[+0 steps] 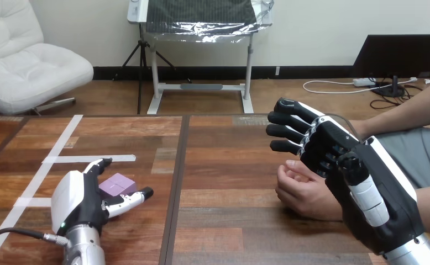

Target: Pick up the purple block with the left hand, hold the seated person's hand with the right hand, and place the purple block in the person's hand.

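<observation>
Purple block [116,183]: lies flat on the desk [224,221], not lifted, inside the span of my left hand [77,201].

Left hand: wide. Fingers [99,165] sit at the block's far-left corner and the thumb [129,200] reaches along its near edge. I see neither one pressing on it.

Right hand [340,165]: well to the right of the block, raised off the desk, fingers straight, holding nothing.

Person's hand [301,193]: on the desk, also well right of the block, palm up with fingers loosely curled. It is partly hidden by my right hand. I cannot tell whether the two touch, and none of my fingers curl round it.

Risks from here (judgement):
- The block is small and low. If the thumb closes before the fingers, it may push the block away along the desk or spin it out of the pinch. Both sides should close together.
- The thumb lies almost flat on the desk. A shallow pinch could catch only the block's near edge, and it would tip out on the lift.
- The right hand comes at the person's hand from above. Closing too fast or too far could squeeze or knock it, or close on nothing if it shifts.
- The person's curled fingers leave a small landing spot. A release too far to the block's side of that palm would drop the block on the desk.
- The carry runs right from the block's place toward my right hand, so the two hands could collide.
</observation>
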Robot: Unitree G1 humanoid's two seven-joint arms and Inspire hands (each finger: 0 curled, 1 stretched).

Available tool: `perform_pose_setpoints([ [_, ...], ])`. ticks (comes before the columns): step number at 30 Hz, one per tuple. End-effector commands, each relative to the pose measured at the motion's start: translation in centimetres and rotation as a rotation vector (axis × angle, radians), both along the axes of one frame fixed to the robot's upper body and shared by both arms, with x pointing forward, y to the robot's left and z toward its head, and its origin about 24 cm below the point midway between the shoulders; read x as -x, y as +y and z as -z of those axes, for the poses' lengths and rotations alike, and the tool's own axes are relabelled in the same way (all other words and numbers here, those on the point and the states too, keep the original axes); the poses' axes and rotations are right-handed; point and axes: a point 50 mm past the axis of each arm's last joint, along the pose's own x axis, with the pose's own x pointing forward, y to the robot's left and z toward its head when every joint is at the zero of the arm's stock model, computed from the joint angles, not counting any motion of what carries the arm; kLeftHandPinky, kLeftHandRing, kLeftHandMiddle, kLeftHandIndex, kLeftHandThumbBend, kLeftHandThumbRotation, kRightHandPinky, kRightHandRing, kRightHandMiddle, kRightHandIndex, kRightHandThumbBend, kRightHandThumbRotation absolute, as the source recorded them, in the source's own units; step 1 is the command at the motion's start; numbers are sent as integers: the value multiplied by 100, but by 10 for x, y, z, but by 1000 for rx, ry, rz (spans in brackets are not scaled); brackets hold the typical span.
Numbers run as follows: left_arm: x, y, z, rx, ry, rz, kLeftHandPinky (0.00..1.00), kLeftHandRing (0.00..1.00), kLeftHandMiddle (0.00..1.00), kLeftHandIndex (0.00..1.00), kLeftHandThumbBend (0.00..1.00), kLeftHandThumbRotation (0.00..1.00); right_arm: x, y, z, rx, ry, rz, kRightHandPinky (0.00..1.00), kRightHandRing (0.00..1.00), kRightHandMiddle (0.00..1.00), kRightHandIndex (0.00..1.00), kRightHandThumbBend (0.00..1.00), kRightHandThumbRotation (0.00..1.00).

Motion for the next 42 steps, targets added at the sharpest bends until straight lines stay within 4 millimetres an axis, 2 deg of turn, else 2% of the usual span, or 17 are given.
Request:
perform_pose_setpoints([
  [1, -23, -2, -22, -68, -76, 29, 84, 82, 84, 81, 92, 34, -5, 1, -20, -16, -110, -4, 82, 85, 86, 87, 86, 85],
  [31, -30, -6, -25, -130, -38, 45, 78, 80, 82, 78, 92, 30, -5, 2, -21, -14, -126, -6, 80, 85, 87, 87, 85, 86],
  [42, -32, -6, -25, -179, 9, 65, 79, 81, 82, 79, 92, 33, -4, 2, -21, -20, -128, -3, 80, 85, 87, 87, 84, 86],
])
